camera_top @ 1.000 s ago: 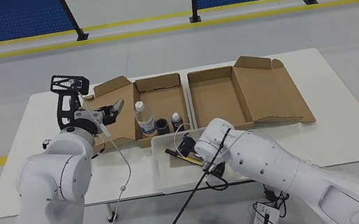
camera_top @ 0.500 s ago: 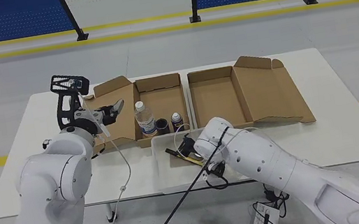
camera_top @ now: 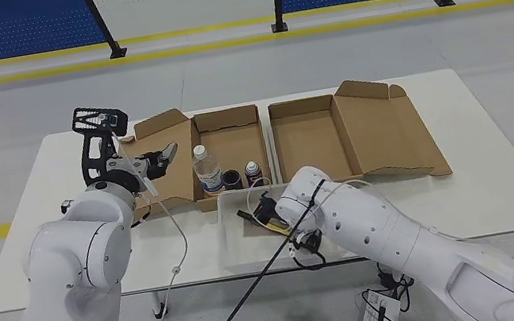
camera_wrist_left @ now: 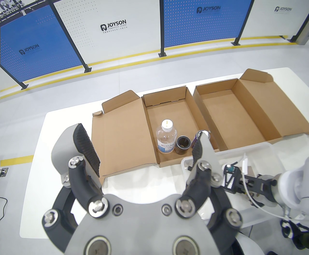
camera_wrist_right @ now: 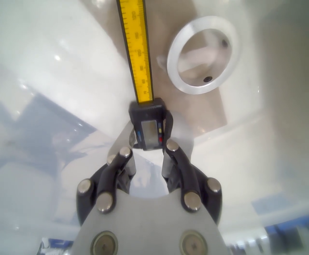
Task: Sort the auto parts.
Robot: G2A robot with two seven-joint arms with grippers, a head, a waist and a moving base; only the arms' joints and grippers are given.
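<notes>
Nearest, inside the clear bin [camera_top: 239, 250] at the worktop's [camera_wrist_left: 62, 123] front edge: right end effector [camera_wrist_right: 149, 148] clamped on the black body of a yellow-scaled caliper [camera_wrist_right: 142, 72], metal ring [camera_wrist_right: 173, 65] lying just beside the scale. Farther left, above the open flap of the left cardboard box [camera_wrist_left: 166, 106]: left end effector [camera_wrist_left: 140, 135], fingers spread wide, gripping nothing. Inside that box, upright near its front wall: bottle [camera_wrist_left: 166, 138], black cylinder [camera_wrist_left: 181, 145], small can [camera_top: 253, 173]. Alongside, to the right: second cardboard box [camera_wrist_left: 231, 108], lid open.
</notes>
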